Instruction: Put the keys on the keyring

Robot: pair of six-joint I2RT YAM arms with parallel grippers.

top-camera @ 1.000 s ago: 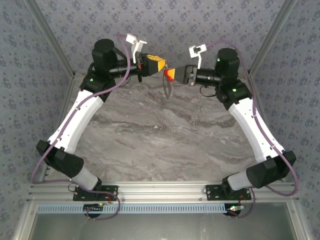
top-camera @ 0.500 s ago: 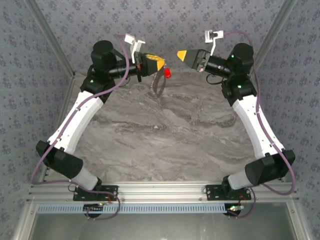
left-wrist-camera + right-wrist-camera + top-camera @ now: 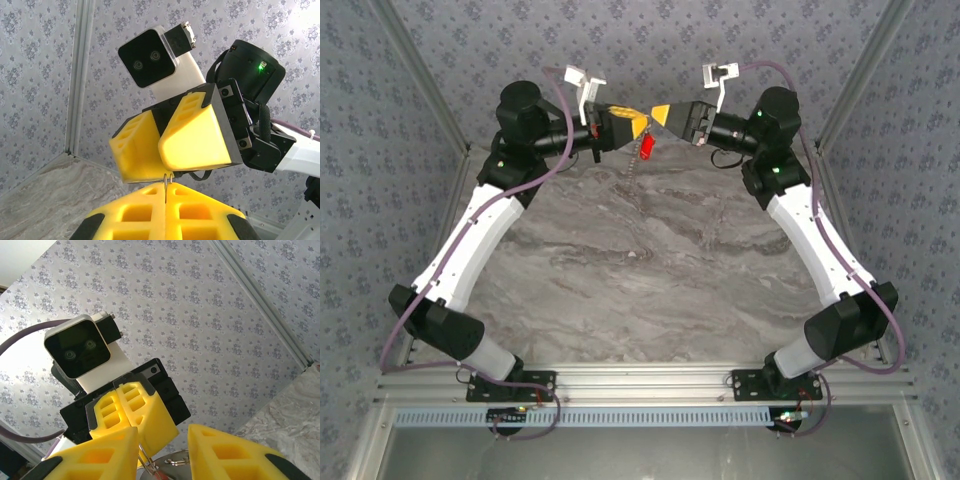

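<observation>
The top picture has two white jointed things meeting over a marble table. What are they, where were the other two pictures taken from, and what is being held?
They are two robot arms, a left arm and a right arm, bolted at the near edge of the grey marble-patterned table. The top picture comes from a fixed camera above and behind them. The other two come from a small camera on each wrist, so each sees its own yellow fingers with the other arm facing it. The left tool is shut on a thin grey metal keyring. A tiny red key hangs just beneath it, above the table. The right tool is open, with its tips close to the left one's.
</observation>
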